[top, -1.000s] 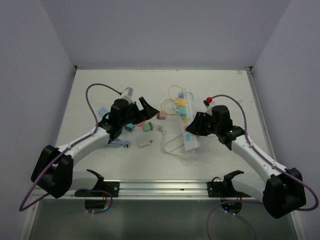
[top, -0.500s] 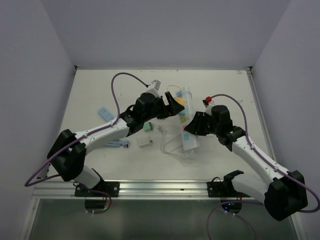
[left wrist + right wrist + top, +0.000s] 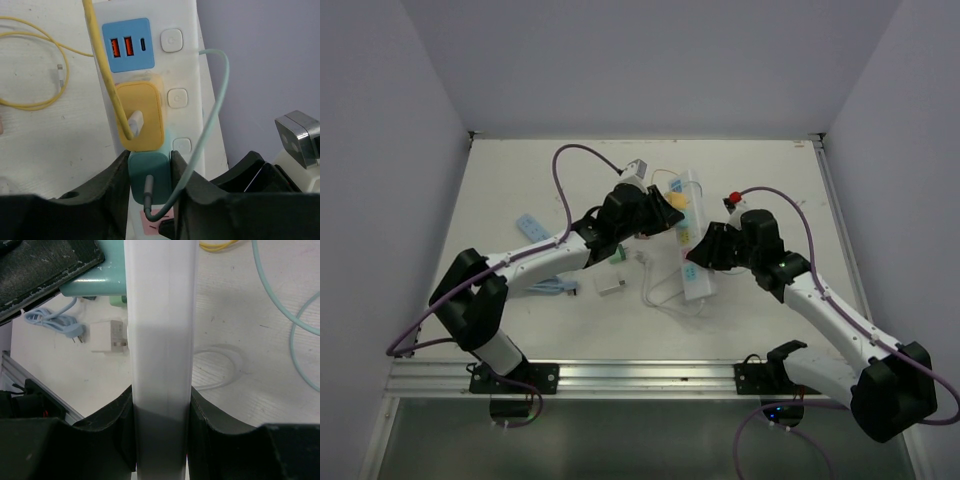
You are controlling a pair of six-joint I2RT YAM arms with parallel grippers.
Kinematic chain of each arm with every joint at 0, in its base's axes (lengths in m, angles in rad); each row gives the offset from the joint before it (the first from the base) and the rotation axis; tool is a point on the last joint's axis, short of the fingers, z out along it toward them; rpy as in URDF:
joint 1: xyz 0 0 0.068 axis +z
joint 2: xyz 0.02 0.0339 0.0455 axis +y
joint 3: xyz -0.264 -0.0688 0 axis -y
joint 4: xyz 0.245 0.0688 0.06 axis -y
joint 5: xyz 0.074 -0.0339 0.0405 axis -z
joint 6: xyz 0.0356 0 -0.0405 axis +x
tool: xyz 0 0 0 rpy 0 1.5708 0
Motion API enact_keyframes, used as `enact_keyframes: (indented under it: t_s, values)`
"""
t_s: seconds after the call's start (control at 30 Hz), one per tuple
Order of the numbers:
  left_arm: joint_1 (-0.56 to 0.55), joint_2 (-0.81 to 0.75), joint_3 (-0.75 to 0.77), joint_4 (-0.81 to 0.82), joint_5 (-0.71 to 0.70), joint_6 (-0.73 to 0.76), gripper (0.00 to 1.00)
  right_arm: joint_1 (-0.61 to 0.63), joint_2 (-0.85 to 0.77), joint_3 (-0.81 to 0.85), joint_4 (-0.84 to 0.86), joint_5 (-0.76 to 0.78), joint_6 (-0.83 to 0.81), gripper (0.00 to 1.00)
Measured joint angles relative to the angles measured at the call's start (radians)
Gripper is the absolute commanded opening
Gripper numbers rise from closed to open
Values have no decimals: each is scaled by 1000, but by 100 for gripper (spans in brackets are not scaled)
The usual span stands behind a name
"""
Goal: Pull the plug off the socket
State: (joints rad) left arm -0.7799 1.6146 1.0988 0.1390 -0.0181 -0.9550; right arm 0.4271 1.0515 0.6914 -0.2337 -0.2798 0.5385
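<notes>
While the teal rounded-square plastic plug (image 3: pixel 149 175) sits in the long white plastic power strip (image 3: pixel 182 65), bottom centre of the left wrist view, I judge the pull not yet begun. Left gripper (image 3: pixel 150 187): narrow gap, black fingers (image 3: pixel 117 185) pressed on both sides of the plug, so it looks gripped. Right gripper (image 3: pixel 161 425): closed down on the strip body, lower centre of its own view, pinning it. Yellow plastic plug (image 3: pixel 140 117) with a yellow cable sits directly above the teal one, edges touching. Pale green cable (image 3: pixel 212 110) loops off the teal plug's face toward the right. To do this well I'd pull straight out along the prongs, away from the strip face, no twisting, with the right side holding the strip steady above the white table (image 3: pixel 45 145). Risks as I see them: fingers sliding off the smooth sides, or dragging the yellow neighbour. I'd also watch that the cable doesn't snag a finger.
</notes>
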Motion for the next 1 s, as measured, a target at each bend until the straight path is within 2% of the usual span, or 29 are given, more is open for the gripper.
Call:
enact_keyframes:
  t_s: [0.1,0.17,0.2,0.43,0.63,0.87,1.0]
  values:
    - [-2,0,0,1,-11,-11,11,0,-1,0,0,5,-1,0]
    - [-2,0,0,2,-13,-13,2,1,-2,0,-2,13,0,0]
    - [-3,0,0,2,-14,-13,0,3,-3,0,-3,21,-1,0]
    - [-8,-49,-46,3,-37,-23,0,25,-18,0,-25,58,-1,0]
    - [-3,-127,-116,4,-46,-41,0,31,-16,0,-21,24,0,0]
    - [37,-332,-209,-45,-51,-49,0,-55,42,-32,-98,260,58,0]
    - [58,-384,-239,-61,-45,-49,0,-53,46,-45,-111,262,59,0]
